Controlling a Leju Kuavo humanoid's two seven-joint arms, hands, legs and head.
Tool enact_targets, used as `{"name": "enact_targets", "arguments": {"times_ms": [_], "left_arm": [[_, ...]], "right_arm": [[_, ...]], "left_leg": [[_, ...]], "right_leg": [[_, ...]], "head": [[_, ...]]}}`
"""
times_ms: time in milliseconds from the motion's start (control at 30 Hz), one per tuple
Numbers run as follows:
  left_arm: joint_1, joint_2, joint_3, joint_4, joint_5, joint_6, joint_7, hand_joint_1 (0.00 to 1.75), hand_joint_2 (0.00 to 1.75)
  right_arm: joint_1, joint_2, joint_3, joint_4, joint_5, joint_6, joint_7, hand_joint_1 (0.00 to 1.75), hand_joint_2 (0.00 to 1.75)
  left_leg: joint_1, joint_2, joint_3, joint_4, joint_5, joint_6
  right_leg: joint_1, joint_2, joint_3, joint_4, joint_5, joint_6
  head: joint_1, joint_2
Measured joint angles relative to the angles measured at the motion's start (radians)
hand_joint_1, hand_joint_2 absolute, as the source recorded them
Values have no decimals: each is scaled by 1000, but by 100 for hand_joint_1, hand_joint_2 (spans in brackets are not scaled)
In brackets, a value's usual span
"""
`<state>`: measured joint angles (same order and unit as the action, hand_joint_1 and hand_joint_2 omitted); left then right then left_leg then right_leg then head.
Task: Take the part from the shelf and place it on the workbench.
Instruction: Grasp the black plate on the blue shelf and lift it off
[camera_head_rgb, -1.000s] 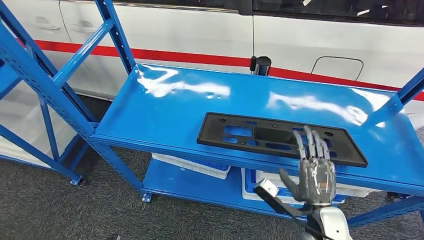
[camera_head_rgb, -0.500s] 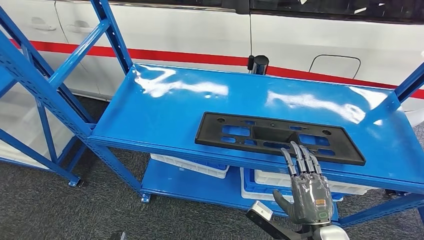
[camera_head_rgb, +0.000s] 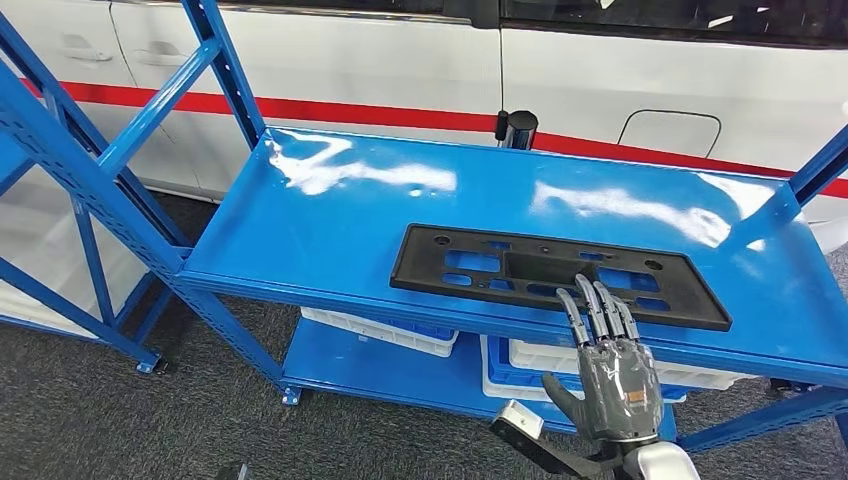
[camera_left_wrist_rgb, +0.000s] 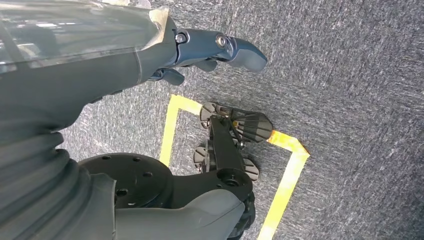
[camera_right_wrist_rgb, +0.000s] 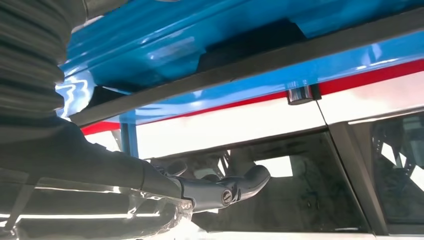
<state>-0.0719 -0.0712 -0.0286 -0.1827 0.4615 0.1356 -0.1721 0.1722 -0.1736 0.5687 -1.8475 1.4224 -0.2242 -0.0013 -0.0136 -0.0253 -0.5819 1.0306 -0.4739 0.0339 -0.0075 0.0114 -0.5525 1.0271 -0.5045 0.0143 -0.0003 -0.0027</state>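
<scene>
One empty right hand (camera_head_rgb: 618, 375), fingers apart, overlaps the part (camera_head_rgb: 555, 274); left hand (camera_left_wrist_rgb: 200, 47) hangs empty above carpet (camera_left_wrist_rgb: 350, 75).

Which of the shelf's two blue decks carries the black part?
The upper deck: the black part lies flat on it near the front edge, by the right hand. The lower deck holds white bins.

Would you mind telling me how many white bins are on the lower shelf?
3: one white bin left of the shelf's middle, two more beside it behind the right hand. More may be hidden.

head: high, looking down on shelf (camera_head_rgb: 330, 215) | left wrist: faces floor (camera_left_wrist_rgb: 350, 75) | right wrist: close along shelf edge
</scene>
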Motion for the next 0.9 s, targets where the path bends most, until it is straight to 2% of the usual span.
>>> {"name": "enact_targets", "arguments": {"times_ms": [200, 400, 900], "left_arm": [[1, -3, 1, 0, 16, 5, -3, 0, 175], [2, -3, 3, 0, 23, 5, -5, 0, 175], [-3, 2, 3, 0, 3, -1, -2, 0, 175]], "right_arm": [[-77, 60, -11, 124, 63, -72, -47, 0, 175], [-140, 116, -28, 230, 78, -76, -60, 0, 175], [-227, 173, -91, 366, 104, -110, -20, 0, 175]], "left_leg": [[0, 0, 0, 0, 0, 0], [0, 0, 0, 0, 0, 0], [0, 0, 0, 0, 0, 0]], "right_leg": [[0, 0, 0, 0, 0, 0], [0, 0, 0, 0, 0, 0], [0, 0, 0, 0, 0, 0]], "head": [[0, 0], [0, 0], [0, 0]]}}
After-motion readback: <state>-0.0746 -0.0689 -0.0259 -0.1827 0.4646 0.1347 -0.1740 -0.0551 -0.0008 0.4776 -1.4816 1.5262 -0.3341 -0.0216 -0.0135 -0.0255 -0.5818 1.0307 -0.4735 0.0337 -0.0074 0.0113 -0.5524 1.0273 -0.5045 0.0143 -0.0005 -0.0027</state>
